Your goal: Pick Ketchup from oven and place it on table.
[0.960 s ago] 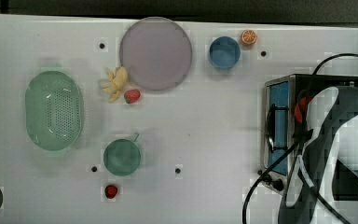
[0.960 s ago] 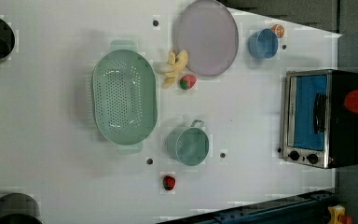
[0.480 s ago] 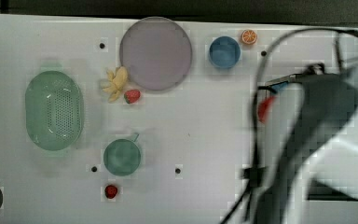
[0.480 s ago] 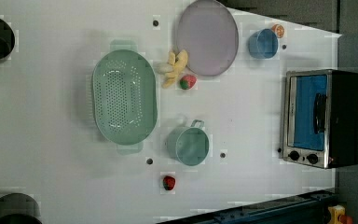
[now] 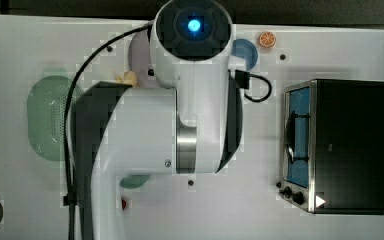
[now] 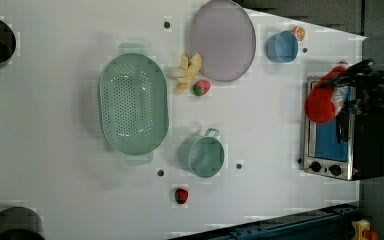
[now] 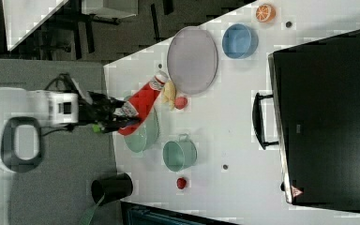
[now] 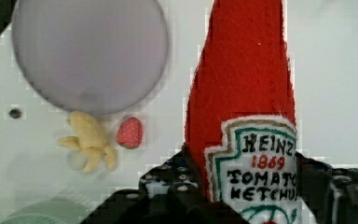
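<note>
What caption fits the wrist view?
End effector gripping a Heinz ketchup bottle above the white table.

From where I sit, the left view shows bare table between the mug and the oven, wide enough to pass. To the left view's left, the colander, banana, strawberry and plate crowd the way.

In the left view we find the oven at the bench's 3 o'clock edge, the colander centre-left, the pot at its 4 o'clock, and the plate at 12 o'clock.
</note>
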{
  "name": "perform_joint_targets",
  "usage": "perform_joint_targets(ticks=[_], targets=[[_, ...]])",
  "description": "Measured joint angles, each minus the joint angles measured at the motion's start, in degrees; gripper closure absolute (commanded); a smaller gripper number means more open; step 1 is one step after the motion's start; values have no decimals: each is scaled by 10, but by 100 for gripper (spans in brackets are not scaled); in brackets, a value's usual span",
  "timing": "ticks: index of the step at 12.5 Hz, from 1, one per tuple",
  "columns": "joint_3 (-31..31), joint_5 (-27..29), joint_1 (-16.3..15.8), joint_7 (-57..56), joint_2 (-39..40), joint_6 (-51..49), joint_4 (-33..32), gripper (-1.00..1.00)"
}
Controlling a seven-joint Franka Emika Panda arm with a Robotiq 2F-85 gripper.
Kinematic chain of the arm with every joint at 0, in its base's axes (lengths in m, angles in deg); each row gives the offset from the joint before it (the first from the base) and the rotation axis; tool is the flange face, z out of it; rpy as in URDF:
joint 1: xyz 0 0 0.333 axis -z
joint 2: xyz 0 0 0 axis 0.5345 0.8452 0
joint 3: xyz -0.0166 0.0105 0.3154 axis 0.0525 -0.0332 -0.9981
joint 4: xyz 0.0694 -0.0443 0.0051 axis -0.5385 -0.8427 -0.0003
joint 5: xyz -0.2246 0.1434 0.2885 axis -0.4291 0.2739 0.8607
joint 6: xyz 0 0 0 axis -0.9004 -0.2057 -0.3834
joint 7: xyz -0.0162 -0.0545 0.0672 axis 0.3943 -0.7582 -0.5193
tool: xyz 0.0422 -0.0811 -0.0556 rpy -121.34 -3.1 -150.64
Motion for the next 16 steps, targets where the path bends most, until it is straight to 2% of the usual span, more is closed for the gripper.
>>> perform_joint_targets(ticks=[2,5,8,9,10,11,12,15,16], targets=[[-1,-43,14,1,5,75,-66,-24],[29,-36,17,1,18,153,-169,-24],[31,-21,38,3,73,287,-247,-24],[28,-20,24,6,119,290,-253,-24],[11,-16,25,6,131,300,-264,-25],[6,-31,23,6,136,320,-263,-76],[5,-40,24,6,137,348,-262,-100],[18,-34,18,6,137,348,-236,-100],[10,-11,20,6,127,347,-226,-100]])
